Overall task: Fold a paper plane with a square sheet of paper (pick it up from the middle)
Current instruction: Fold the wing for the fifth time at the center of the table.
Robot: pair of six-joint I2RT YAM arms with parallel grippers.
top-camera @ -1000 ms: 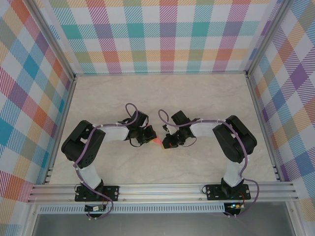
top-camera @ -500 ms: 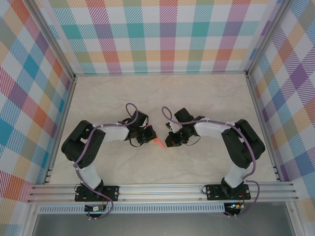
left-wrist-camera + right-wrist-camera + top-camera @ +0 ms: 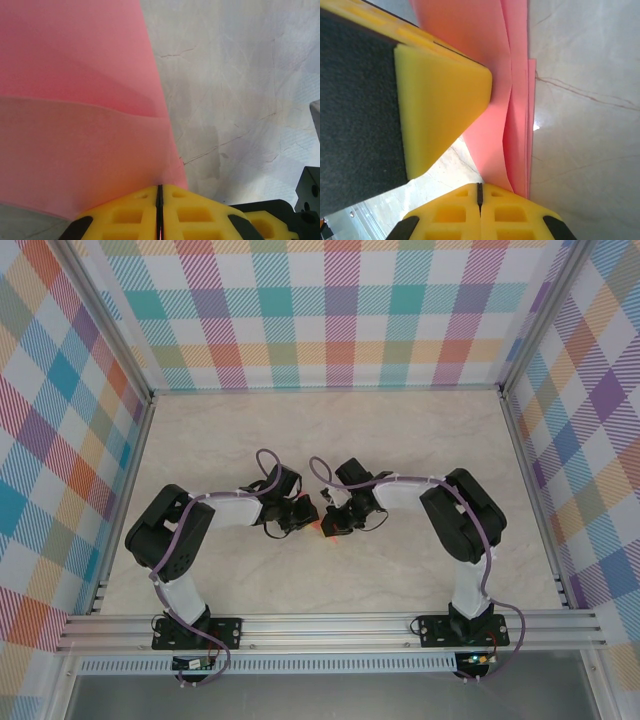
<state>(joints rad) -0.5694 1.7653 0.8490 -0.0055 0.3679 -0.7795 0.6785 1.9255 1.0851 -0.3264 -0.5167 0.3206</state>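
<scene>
The right arm had swung in leftward, bringing the right pincer (image 3: pixel 334 523) close beside the left pincer (image 3: pixel 303 513), the pink paper (image 3: pixel 322 530) between them over the desk (image 3: pixel 420 440). From the left wrist, its jaws were pressed together on the paper's edge. From the right wrist, that pincer was fully closed, with folded layers reaching its tips; whether it gripped them I couldn't tell

The top camera looks steeply down from behind my bases (image 3: pixel 197 628) over the whole pale marble-patterned tabletop (image 3: pixel 420 440). Each wrist camera sits very close behind yellow foam tips at its bottom edge, my left gripper (image 3: pixel 159 190) and right gripper (image 3: pixel 479 187), facing the folded salmon-pink paper sheet (image 3: pixel 75 125), shared by all three views.
</scene>
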